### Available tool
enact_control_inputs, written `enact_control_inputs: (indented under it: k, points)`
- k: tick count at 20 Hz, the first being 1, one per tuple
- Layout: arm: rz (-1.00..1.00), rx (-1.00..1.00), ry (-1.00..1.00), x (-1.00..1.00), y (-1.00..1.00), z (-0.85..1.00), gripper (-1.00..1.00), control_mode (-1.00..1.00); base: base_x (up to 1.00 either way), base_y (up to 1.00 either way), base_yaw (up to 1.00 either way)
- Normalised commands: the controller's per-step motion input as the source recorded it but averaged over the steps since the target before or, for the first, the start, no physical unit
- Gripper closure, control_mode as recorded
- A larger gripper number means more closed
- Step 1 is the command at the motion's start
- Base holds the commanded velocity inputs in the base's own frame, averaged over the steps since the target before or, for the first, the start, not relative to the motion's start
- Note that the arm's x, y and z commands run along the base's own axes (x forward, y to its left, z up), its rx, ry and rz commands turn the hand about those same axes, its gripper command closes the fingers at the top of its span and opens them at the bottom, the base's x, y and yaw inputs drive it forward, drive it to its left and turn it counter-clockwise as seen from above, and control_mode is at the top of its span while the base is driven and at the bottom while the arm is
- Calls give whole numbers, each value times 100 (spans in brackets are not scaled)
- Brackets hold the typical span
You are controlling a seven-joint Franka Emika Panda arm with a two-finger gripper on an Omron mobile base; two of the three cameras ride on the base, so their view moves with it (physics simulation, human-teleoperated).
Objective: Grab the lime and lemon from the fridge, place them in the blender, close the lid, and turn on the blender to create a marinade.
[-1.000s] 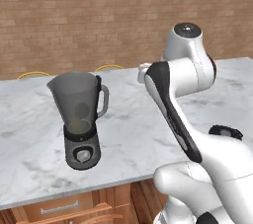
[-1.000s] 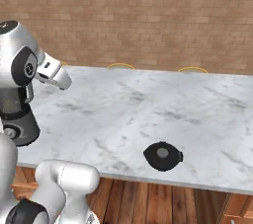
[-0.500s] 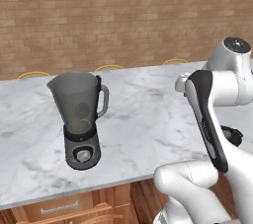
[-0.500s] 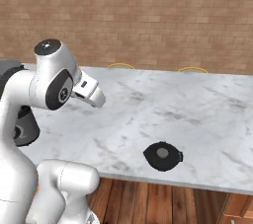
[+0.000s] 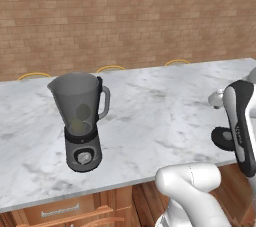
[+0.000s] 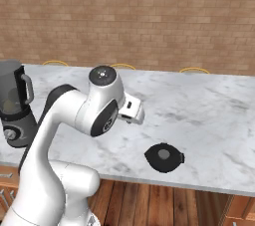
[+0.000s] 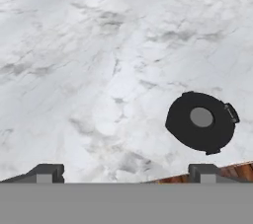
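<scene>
the blender stands at the left of the left base view on the marble counter, and at the far left edge of the right base view. its jug mouth is open, with no cover on it. through the smoky wall two pale shapes show low in the jug, one yellowish and one greyer. these are probably the lemon and the lime, though the tint hides their true colours.

the lid lies flat on the counter, near its front edge and well apart from the blender, in the lower middle of the right base view. in the hand view it sits at the centre right, grey cap upward, with a small tab on its right side. in the left base view a dark part of it shows at the right edge beside the arm.

the gripper hangs above the counter, with the lid ahead and to the right of it. its two dark fingertips stand far apart at the bottom of the hand view, so the jaws are released and hold nothing.

as a judgement, the fruit stage looks done, if those shapes are indeed the fruit. what remains is picking up the lid, seating it on the jug, and turning the silver knob on the base.
</scene>
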Motion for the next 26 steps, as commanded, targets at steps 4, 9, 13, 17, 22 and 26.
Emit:
enact_control_inputs:
  k: [4, 9, 13, 17, 22, 26]
  points:
    - [42, -13, 0, 0, -79, -27, -100, -100, 0, 0, 0]
    - [46, -26, 3, -2, -67, -35, -100, -100, 0, 0, 0]
    - [48, -34, 9, -3, -56, -48, -100, -100, 0, 0, 0]
    - [50, -31, 9, 0, -56, -61, -100, -100, 0, 0, 0]
    - [52, -27, 6, 0, -43, -57, -100, -100, 0, 0, 0]
    - [46, -14, 1, 4, -8, -30, -100, -100, 0, 0, 0]
